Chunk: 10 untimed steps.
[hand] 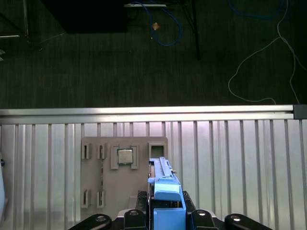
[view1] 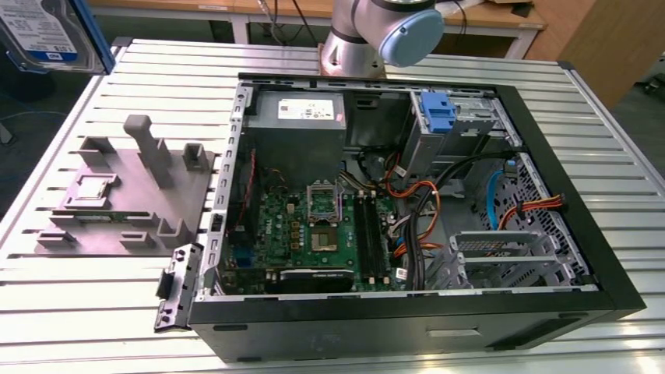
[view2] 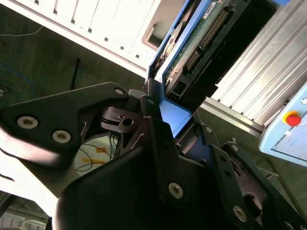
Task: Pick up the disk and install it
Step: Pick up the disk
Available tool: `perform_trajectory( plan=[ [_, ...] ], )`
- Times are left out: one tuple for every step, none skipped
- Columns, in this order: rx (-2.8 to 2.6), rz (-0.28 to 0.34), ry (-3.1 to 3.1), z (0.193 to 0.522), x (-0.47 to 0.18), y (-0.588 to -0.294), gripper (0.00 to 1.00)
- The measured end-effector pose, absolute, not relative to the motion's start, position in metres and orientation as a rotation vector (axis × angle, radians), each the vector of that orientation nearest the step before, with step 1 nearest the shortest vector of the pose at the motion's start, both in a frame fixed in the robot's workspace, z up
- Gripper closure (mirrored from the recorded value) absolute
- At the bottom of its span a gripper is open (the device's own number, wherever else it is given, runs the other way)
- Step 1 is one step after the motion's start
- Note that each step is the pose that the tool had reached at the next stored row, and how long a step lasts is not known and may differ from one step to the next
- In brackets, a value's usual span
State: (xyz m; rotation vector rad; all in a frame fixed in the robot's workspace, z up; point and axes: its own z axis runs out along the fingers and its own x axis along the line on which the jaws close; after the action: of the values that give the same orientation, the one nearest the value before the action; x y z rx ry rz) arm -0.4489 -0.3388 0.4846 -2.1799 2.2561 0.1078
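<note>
Exterior view's top left corner holds the disk, lifted well above the table. The picture's edges cut it off, so I see part of its silver face, a blue-and-white label and a strip of its blue frame. The label carries print, but I cannot make out a word of it.

In the second wrist view my end effector is clamped narrow on that blue frame, with a black finger pressed against its side. The disk's green circuit-board underside and its rows of connector pins face the camera, and its far end runs out of the picture.

In the first wrist view I see the disk edge-on, its near end sunk between my black links. Below it on the table sits a grey block, partly covered by the disk, with a square silver chip seated in one of its pockets. Past the table's rail lies a dark floor with a loose blue cable.

In the exterior view the open computer case lies just beside the grey block, on the exterior view's right of it. A white label on the power supply inside is unreadable to me. My arm rises behind the case, its upper part cut off.
</note>
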Motion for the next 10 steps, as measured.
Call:
perform_trajectory(
  plan=[
    [-2.18,0.108,2.256,0.486,-0.449,-0.339,0.64],
    [-2.18,0.108,2.256,0.487,-0.449,-0.339,0.64],
    [-2.18,0.108,2.256,0.488,-0.449,-0.339,0.64],
    [-2.18,0.108,2.256,0.49,-0.449,-0.339,0.64],
    [-2.18,0.108,2.256,0.491,-0.449,-0.339,0.64],
    [-2.18,0.108,2.256,0.492,-0.449,-0.339,0.64],
    [-2.18,0.108,2.256,0.493,-0.449,-0.339,0.64],
    [-2.18,0.108,2.256,0.494,-0.449,-0.339,0.64],
    [-2.18,0.108,2.256,0.495,-0.449,-0.339,0.64],
    [-2.18,0.108,2.256,0.496,-0.449,-0.339,0.64]
  ],
)
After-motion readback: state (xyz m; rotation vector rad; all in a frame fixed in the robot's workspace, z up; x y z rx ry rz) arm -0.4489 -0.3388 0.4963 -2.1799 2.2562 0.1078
